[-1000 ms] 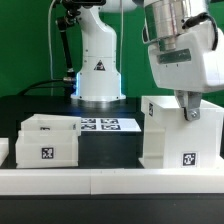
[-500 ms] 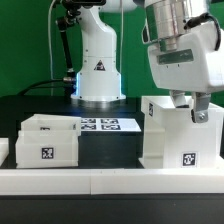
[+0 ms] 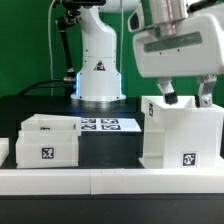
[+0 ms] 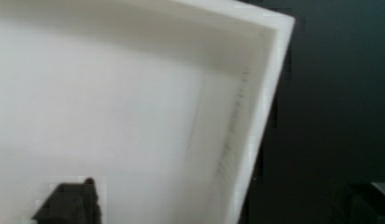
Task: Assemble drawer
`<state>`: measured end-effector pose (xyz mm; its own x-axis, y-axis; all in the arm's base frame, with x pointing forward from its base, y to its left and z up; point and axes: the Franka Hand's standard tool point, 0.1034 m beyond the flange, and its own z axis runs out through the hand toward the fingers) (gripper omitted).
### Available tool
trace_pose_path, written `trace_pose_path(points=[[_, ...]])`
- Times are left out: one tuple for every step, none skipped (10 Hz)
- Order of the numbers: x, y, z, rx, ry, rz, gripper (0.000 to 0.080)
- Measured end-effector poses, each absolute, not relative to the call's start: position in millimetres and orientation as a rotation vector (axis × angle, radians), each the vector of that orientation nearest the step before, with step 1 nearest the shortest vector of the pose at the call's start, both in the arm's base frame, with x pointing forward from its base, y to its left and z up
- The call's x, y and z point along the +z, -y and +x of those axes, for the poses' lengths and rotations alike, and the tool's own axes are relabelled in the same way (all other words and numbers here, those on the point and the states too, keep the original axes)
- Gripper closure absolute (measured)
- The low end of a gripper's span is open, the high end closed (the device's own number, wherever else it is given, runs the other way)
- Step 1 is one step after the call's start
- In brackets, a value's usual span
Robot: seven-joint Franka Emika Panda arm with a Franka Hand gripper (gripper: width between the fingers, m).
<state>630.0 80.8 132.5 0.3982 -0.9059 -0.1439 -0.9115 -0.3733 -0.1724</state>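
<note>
The tall white shell [image 3: 180, 135] of the drawer stands at the exterior view's right, with a tag low on its front. Two shallow white trays sit at the left, one [image 3: 45, 148] in front with a tag and one [image 3: 52, 124] behind it. My gripper [image 3: 187, 98] hangs just above the shell's top rim, open and empty, with its fingers [image 3: 168, 97] spread apart. In the wrist view the gripper [image 4: 224, 205] straddles the shell's wall [image 4: 256, 110]. One fingertip [image 4: 68, 203] is over the white inside, the other over the dark table.
The marker board [image 3: 100, 125] lies on the black table between the trays and the shell. The arm's white base [image 3: 98, 70] stands behind it. A low white border rail [image 3: 110, 181] runs along the front edge.
The gripper has risen from the shell's top front wall and turned, and its fingers now stand wide apart above the rim. The shell and trays have not moved.
</note>
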Motion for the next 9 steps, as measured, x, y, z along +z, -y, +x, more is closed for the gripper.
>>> trace_pose_path(points=[[138.4, -76, 623, 0.039, -1.586, -2.435, 0.0151], [137.4, -76, 618, 0.039, -1.611, -2.405, 0.0151], [136.5, -77, 619, 0.038, -1.596, -2.415, 0.0151], [136.2, -77, 619, 0.023, -1.501, -2.475, 0.0151], [135.1, -75, 617, 0.005, -1.321, -2.583, 0.0151], [133.0, -69, 613, 0.008, -1.088, -2.703, 0.0151], [133.8, -61, 609, 0.032, -0.883, -2.783, 0.0151], [135.4, -52, 610, 0.013, -0.7, -2.84, 0.0151], [135.0, -46, 610, -0.002, -0.594, -2.864, 0.0151]])
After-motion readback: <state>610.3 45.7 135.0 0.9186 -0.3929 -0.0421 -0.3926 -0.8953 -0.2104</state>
